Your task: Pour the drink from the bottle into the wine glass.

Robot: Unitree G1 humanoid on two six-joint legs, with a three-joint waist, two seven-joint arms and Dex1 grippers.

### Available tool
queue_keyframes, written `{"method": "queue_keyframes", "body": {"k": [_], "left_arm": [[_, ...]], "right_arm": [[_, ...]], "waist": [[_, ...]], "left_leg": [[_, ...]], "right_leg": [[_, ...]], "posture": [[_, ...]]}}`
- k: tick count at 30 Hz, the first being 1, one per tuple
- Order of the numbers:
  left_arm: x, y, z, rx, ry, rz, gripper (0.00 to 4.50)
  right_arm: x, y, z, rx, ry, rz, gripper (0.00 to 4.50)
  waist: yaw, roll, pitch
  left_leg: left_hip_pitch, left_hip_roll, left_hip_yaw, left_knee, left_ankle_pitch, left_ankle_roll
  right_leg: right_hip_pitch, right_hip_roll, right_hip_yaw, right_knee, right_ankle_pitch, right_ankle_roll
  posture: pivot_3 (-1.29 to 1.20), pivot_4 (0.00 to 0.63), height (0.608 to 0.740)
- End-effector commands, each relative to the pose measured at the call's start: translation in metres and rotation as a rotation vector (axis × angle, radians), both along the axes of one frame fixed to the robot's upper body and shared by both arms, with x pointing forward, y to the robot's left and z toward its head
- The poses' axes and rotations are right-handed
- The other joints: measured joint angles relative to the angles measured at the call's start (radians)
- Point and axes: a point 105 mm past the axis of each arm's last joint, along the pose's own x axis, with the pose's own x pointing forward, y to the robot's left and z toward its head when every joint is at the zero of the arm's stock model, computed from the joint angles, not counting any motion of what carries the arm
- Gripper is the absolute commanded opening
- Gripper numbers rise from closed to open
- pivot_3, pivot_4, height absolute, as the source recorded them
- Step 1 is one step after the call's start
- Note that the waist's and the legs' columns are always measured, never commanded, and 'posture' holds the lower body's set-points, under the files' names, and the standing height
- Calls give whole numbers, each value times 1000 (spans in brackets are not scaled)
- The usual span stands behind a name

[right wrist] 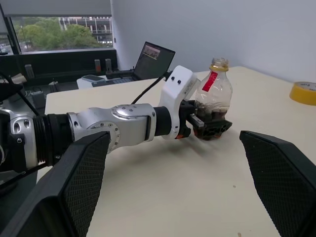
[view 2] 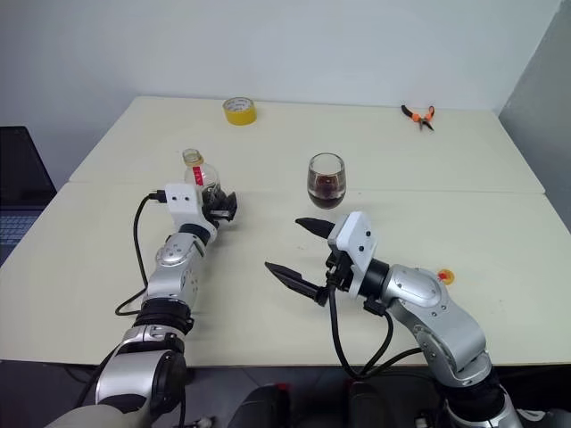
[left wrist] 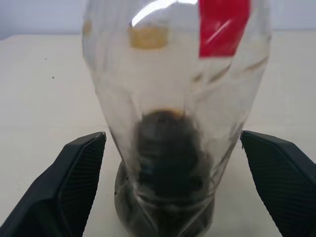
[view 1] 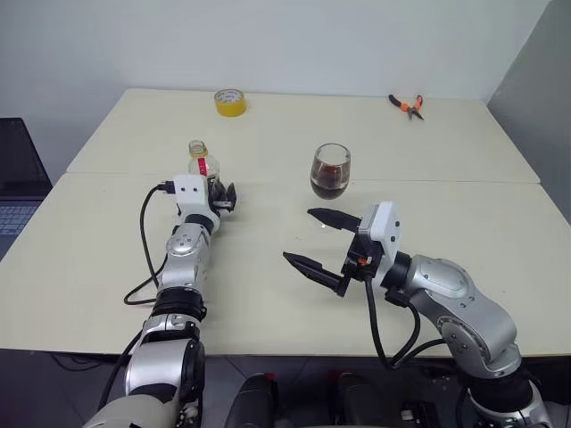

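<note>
The bottle point(view 1: 203, 160) stands upright on the table's left half, clear with a red label strip and a yellow-orange top. A little dark drink point(left wrist: 168, 163) lies at its bottom. My left gripper point(view 1: 223, 198) is open, its fingers point(left wrist: 74, 177) flanking the bottle's lower body on either side. The wine glass point(view 1: 330, 169) stands mid-table to the right of the bottle, with dark drink point(view 1: 328, 185) in the lower part of its bowl. My right gripper point(view 1: 298, 234) hangs open and empty in front of the glass, clear of it, pointing toward the left.
A yellow tape roll point(view 1: 230, 102) and orange-handled pliers point(view 1: 407, 105) lie at the table's far edge. A laptop point(view 1: 13, 187) sits off the left side. A small orange round thing point(view 2: 444, 277) lies beside my right arm. A black cable point(view 1: 143, 259) loops beside the left arm.
</note>
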Motion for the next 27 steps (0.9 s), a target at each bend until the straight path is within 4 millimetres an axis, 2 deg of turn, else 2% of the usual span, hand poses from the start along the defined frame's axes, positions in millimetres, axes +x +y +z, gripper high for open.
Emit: {"method": "queue_keyframes", "body": {"k": [1, 5, 8, 11, 13, 18, 27], "left_arm": [[-13, 3, 22, 15, -86, 8, 4485], [-42, 8, 22, -1, -88, 24, 4485], [-51, 9, 23, -7, -75, 38, 4485], [-81, -3, 15, 21, -54, 6, 4485], [-92, -15, 5, 51, -25, -42, 4485], [-101, -27, 0, 57, -45, -73, 4485], [-100, -34, 1, 40, -49, -80, 4485]], "right_arm": [[-4, -6, 10, 18, -36, -10, 4500], [0, -26, 4, 27, -28, -118, 4500], [0, -32, 3, 34, -34, -159, 4500], [17, -65, -30, 9, -46, -428, 4500], [25, -81, -44, 64, -58, -589, 4500], [34, -104, -71, 192, -55, -852, 4500], [33, -115, -96, 270, 33, -920, 4500]], "waist": [[0, 0, 0], [0, 0, 0], [3, 0, 0], [7, 0, -7], [8, 1, -8], [10, 2, -8], [10, 3, -8]], "left_leg": [[0, 0, 0, 0, 0, 0], [0, 1, 0, -1, 0, 0], [0, 1, 0, -1, 0, 0], [1, 0, -1, -1, 0, 0], [1, 1, 0, -2, -1, -1], [3, 1, 0, -2, -1, -1], [4, 1, 1, -2, -1, 0]], "right_leg": [[0, 0, 0, 0, 0, 0], [0, 0, 0, 0, 0, 0], [0, 0, 0, 0, 0, 0], [2, 0, -1, -1, 0, 0], [4, 0, 0, -6, 0, 0], [4, 0, 1, -2, 0, 0], [4, 1, 2, -3, 0, 0]], "posture": [[0, 150, 740], [0, 150, 740], [0, 150, 740], [0, 150, 740], [0, 150, 740], [0, 150, 740], [0, 150, 740]]}}
